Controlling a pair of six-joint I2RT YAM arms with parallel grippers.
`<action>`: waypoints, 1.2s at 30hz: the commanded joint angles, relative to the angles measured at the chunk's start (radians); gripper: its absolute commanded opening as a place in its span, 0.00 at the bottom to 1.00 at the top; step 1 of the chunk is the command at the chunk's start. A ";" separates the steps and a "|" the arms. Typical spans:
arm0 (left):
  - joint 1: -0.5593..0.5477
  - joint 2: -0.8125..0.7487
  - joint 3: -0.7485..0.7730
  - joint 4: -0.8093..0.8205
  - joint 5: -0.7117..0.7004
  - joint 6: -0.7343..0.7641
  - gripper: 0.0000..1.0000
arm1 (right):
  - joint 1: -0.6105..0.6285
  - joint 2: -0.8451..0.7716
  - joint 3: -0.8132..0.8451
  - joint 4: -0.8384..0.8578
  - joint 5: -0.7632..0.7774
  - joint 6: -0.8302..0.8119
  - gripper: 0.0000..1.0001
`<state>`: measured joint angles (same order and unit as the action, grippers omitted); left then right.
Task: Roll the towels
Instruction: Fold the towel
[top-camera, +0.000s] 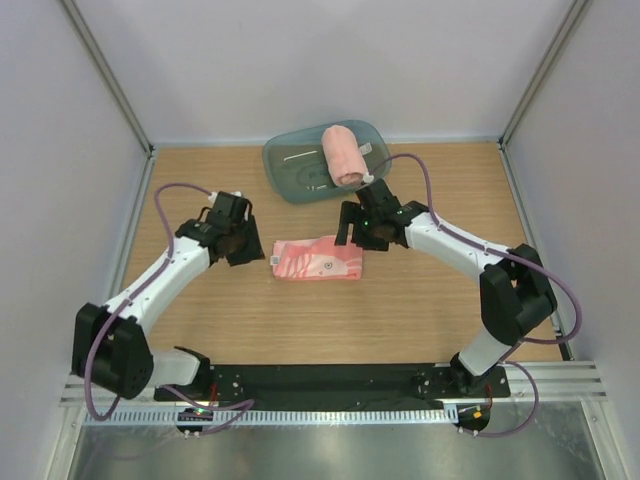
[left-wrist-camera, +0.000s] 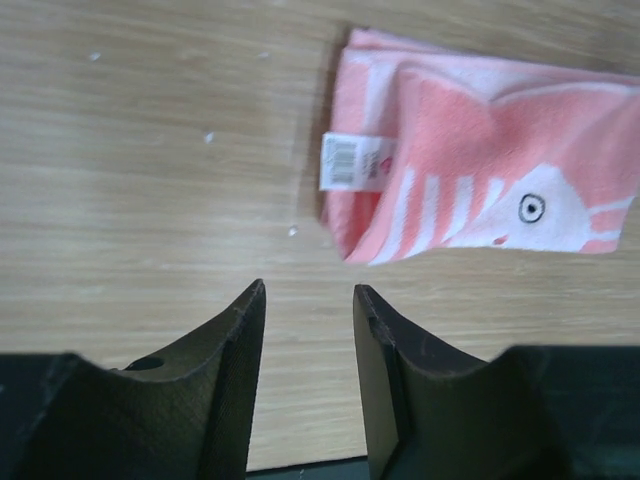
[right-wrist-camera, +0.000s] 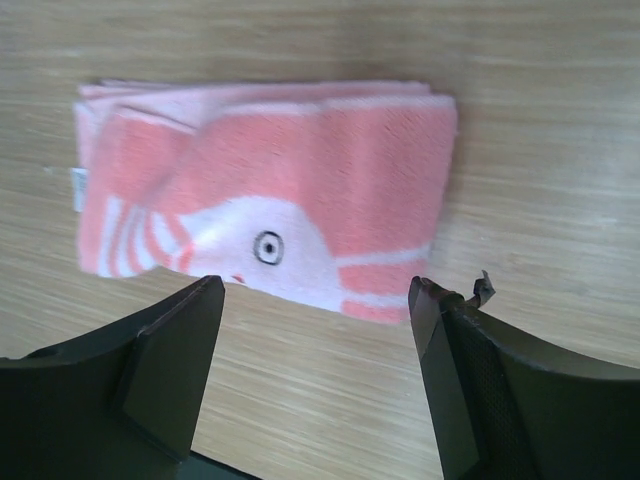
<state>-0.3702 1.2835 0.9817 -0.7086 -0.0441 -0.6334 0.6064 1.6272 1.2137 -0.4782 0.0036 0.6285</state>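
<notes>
One done: rolled towel (top-camera: 345, 155) sat in tub (top-camera: 281, 162) beyond open right gripper (right-wrist-camera: 315, 290).
Remaining: flat towel (top-camera: 318, 259) lay before open left gripper (left-wrist-camera: 308, 293).

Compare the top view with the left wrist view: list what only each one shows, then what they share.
Only the top view: the rolled towel lying in the teal tub, and the right hand, open beside the folded towel. Only the left wrist view: the barcode on the white tag. Both: the folded towel flat on the table, its tag at the end facing the left hand, which is open and empty, short of the cloth.
</notes>
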 joint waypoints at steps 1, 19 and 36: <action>-0.019 0.085 0.066 0.179 0.039 -0.028 0.43 | -0.025 0.000 -0.046 0.035 -0.045 -0.026 0.81; -0.047 0.447 0.175 0.337 0.133 0.009 0.40 | -0.076 0.089 -0.083 0.044 -0.050 -0.072 0.76; -0.061 0.379 0.144 0.356 -0.080 -0.031 0.00 | -0.080 0.117 -0.213 0.122 -0.086 -0.044 0.64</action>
<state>-0.4313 1.7470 1.1381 -0.3851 -0.0296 -0.6510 0.5259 1.7332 1.0279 -0.3988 -0.0711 0.5770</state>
